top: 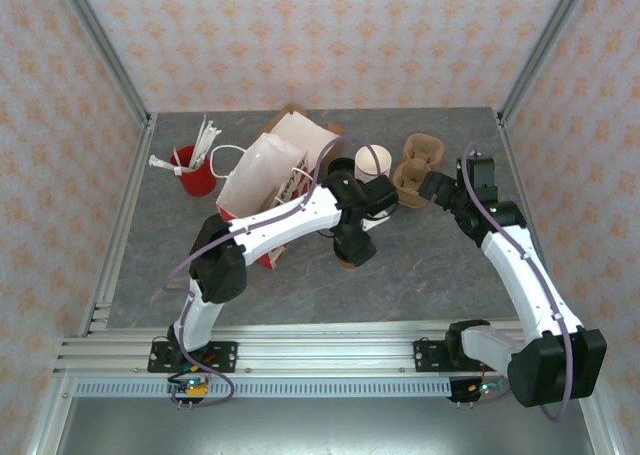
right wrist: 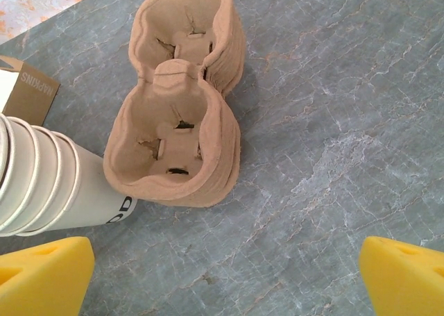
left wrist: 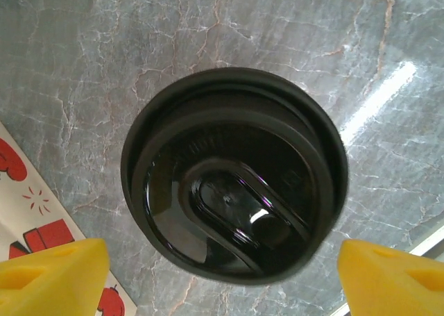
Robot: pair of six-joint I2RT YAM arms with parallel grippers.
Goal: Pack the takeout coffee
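Two tools, both released. Left tool (left wrist: pixel 222 278) above takeout coffee (left wrist: pixel 232 173), on counter (left wrist: pixel 83 59) just right of bag (top: pixel 262 180). Lower below lid (left wrist: pixel 139 149), centre, clench gently beneath it. Right tool (right wrist: pixel 225 278) near carrier stack (right wrist: pixel 177 132).

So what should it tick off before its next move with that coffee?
1. Coffee lidded: ok.
2. Left gripper open, aimed at the coffee: ok.
3. Right gripper open, holding nothing: ok.
4. Top carrier pockets free: ok.
5. Bag mouth open: cannot tell.
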